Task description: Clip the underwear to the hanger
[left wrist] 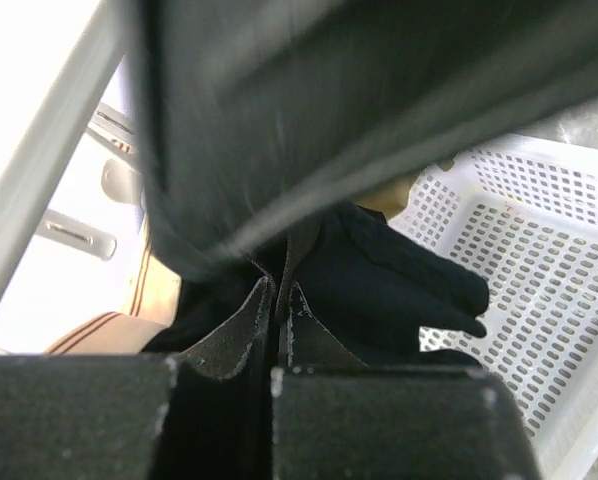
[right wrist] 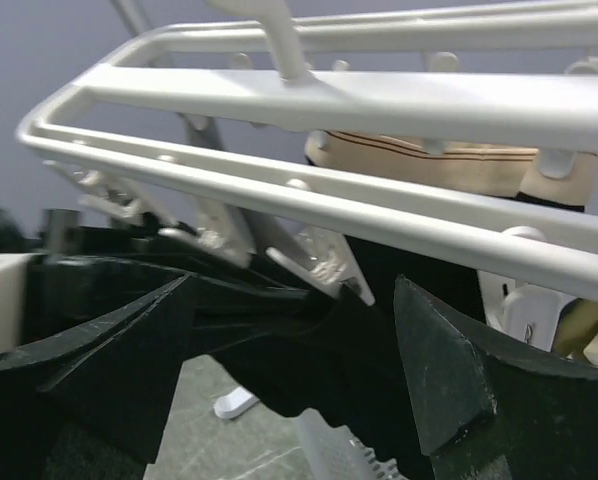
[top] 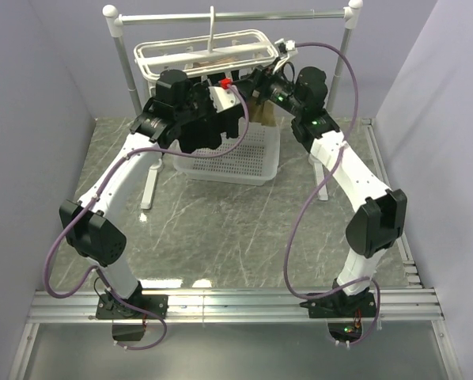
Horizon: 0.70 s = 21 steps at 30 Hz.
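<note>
The underwear (left wrist: 379, 280) is black fabric hanging over the white basket (left wrist: 539, 230). My left gripper (left wrist: 277, 290) is shut on a fold of it, just below the hanger. The hanger (right wrist: 329, 100) is a white bar frame with dangling pegs. One peg (right wrist: 324, 262) sits on the top edge of the underwear (right wrist: 369, 350) and appears to bite it. My right gripper (right wrist: 297, 283) stands open around that peg and fabric, its fingers (right wrist: 439, 360) apart from both. In the top view the left gripper (top: 235, 117) and right gripper (top: 256, 83) meet under the hanger (top: 205, 51).
A tan garment (right wrist: 429, 165) hangs from the hanger's far side. The grey rail stand (top: 126, 63) carries the hanger, and its white foot (right wrist: 237, 403) rests on the marbled table. The perforated basket (top: 252, 170) stands directly beneath both grippers.
</note>
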Each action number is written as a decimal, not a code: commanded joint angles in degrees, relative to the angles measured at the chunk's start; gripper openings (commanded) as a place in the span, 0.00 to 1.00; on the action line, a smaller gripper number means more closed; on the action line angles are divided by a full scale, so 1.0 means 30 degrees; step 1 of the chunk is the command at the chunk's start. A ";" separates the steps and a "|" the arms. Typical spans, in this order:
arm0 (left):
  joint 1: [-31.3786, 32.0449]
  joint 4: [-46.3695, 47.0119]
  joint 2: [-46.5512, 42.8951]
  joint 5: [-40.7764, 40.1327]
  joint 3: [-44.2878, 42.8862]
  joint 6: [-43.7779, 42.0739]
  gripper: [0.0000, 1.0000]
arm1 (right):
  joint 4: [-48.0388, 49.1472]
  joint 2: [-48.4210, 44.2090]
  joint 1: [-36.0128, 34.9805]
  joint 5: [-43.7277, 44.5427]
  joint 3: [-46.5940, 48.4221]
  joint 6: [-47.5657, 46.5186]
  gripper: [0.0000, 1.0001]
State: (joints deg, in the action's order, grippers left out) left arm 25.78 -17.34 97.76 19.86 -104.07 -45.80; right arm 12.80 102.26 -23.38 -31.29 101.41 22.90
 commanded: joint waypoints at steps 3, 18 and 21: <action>-0.0186 0.0040 -0.1295 0.1084 0.0412 0.0091 0.09 | 0.0745 -0.2210 0.0233 -0.0556 -0.0636 0.1331 0.89; -0.0215 -0.1160 -0.3460 0.3282 0.2814 0.1350 0.63 | -0.1364 -0.6248 0.0995 -0.1464 -0.4999 -0.0452 0.94; -0.0215 -0.1425 -0.4338 0.3839 0.3546 0.2198 0.80 | -0.1921 -0.7536 0.1112 -0.1845 -0.6377 -0.1681 0.96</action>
State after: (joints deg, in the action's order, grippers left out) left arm 25.21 -21.34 89.71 27.55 -94.59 -42.92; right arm 7.94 85.08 -20.75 -34.65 84.31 22.17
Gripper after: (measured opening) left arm 0.752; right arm 0.953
